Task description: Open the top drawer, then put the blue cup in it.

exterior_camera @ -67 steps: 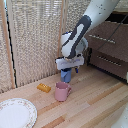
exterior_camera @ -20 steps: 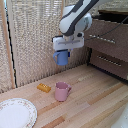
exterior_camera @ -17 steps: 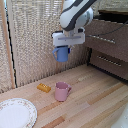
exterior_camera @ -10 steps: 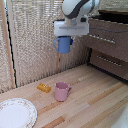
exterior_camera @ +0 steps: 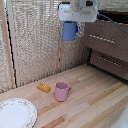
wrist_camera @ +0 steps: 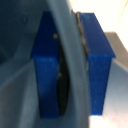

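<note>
Claw [exterior_camera: 70, 31] clenched on small plain blue cup [exterior_camera: 69, 31] — rim wall pinched between my blue pads [wrist_camera: 97, 60], held high above the light wooden table [exterior_camera: 95, 102] | upper dark-brown drawer front with silver bar handle [exterior_camera: 106, 38] lies toward the exterior view's right, roughly level with the cup | drawer looks open — cannot confirm.

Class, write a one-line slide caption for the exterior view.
The robot's hand holds the blue cup high above the pink mug, beside the top drawer.
</note>
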